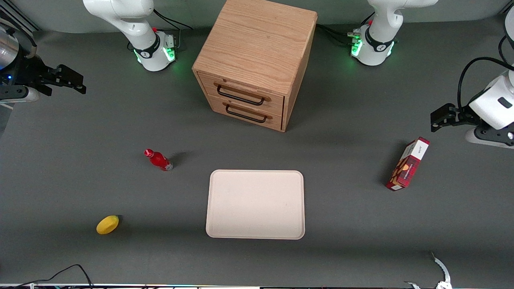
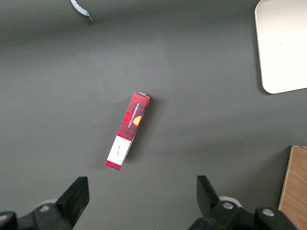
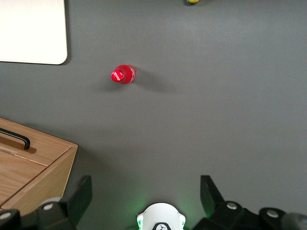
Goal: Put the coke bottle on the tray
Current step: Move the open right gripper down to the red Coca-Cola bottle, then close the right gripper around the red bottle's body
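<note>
Our hand (image 3: pixel 144 201) wide open, empty, high above the worktop (image 1: pixel 80 188), bottle (image 1: pixel 158 159) at the tray's (image 1: pixel 255 233) ten o'clock.

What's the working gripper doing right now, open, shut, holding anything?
Right gripper: open, holding nothing, high above the table, well away from the coke bottle.

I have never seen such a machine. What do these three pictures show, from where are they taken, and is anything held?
These are two robot arms at one table. One picture looks down from the front; the two others come from cameras on the arms' wrists. On the table stand a wooden drawer cabinet, the coke bottle, the pale tray, a yellow fruit and a red box. The working arm's tool is open, high above the table, far from the bottle. Nothing is held.
</note>
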Controlling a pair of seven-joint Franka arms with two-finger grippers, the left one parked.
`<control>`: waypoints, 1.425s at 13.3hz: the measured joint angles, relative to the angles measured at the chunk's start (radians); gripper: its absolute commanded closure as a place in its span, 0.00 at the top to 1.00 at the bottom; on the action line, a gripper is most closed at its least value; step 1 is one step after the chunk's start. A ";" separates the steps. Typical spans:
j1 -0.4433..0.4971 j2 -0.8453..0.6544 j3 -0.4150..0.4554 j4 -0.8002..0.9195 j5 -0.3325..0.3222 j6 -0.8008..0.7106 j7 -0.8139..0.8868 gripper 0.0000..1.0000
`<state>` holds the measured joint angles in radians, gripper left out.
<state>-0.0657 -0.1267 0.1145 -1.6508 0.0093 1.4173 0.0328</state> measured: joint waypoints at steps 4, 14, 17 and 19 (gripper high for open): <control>0.000 -0.001 0.000 0.003 0.002 0.000 0.004 1.00; 0.028 0.166 0.108 -0.343 0.017 0.632 0.208 1.00; 0.028 0.197 0.108 -0.476 0.015 0.860 0.221 1.00; 0.028 0.219 0.108 -0.525 0.004 0.948 0.230 1.00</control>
<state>-0.0375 0.0922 0.2228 -2.1762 0.0135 2.3653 0.2623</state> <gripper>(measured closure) 0.000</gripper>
